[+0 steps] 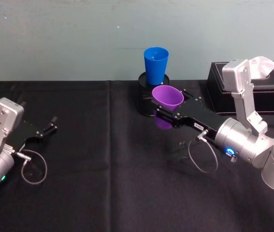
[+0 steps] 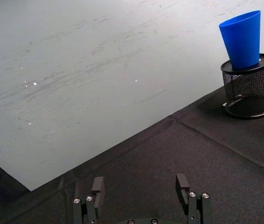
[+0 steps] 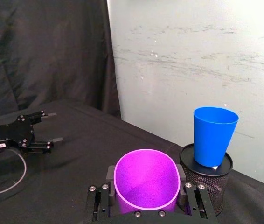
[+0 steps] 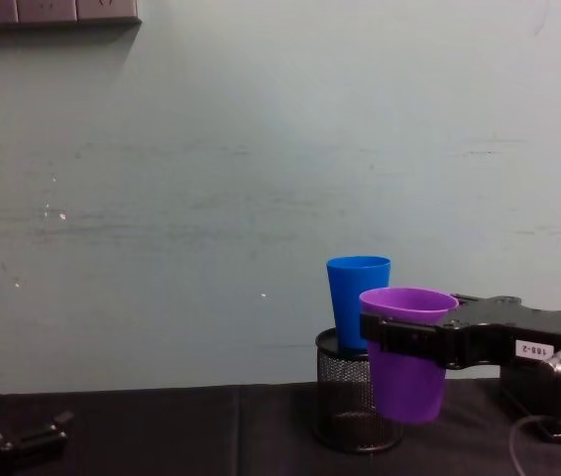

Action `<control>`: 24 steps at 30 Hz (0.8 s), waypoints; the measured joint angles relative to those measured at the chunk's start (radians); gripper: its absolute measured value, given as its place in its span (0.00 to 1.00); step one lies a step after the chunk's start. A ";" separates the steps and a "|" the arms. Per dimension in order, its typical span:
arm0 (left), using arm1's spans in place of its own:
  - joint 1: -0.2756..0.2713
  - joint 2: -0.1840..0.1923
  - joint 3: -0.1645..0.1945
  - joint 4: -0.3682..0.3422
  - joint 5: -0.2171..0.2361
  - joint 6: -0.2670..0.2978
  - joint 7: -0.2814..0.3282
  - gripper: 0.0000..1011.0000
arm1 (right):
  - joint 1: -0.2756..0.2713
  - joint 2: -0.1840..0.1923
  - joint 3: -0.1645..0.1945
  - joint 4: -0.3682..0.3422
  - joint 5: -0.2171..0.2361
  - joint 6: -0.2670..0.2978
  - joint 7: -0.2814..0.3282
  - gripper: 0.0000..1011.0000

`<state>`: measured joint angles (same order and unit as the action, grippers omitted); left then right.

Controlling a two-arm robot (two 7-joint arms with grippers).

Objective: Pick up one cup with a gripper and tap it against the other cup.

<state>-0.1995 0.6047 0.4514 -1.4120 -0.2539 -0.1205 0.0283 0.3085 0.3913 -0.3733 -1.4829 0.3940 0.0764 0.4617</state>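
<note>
The lift looks done and the tap is the step in hand. The right pincer is clamped on the purple cup just below its rim and holds it clear of the bench. The cup is near the blue cup, which stands on the black mesh holder. From the right wrist view a gap seems to separate the two cups (the chest view overlaps them, so contact is hard to rule out).

The purple cup sits mouth up, with its long axis close to vertical, as does the blue one. I judge that the next move calls for a short, gentle push towards the blue cup, light enough not to knock it off its perch.

The left pincer rests wide and empty, low over the bench well to the left.
</note>
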 joint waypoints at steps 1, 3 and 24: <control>0.000 0.000 0.000 0.000 0.000 0.000 0.000 0.99 | 0.000 0.000 0.000 0.000 0.000 0.000 0.000 0.72; 0.000 0.000 0.000 0.000 0.000 0.000 0.000 0.99 | 0.000 0.000 0.000 0.000 0.000 -0.001 0.000 0.72; 0.000 0.000 0.000 0.000 0.000 0.000 0.000 0.99 | -0.001 -0.001 0.000 0.002 -0.002 -0.003 0.000 0.72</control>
<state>-0.1995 0.6047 0.4514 -1.4120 -0.2539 -0.1205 0.0283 0.3080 0.3904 -0.3734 -1.4809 0.3923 0.0738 0.4613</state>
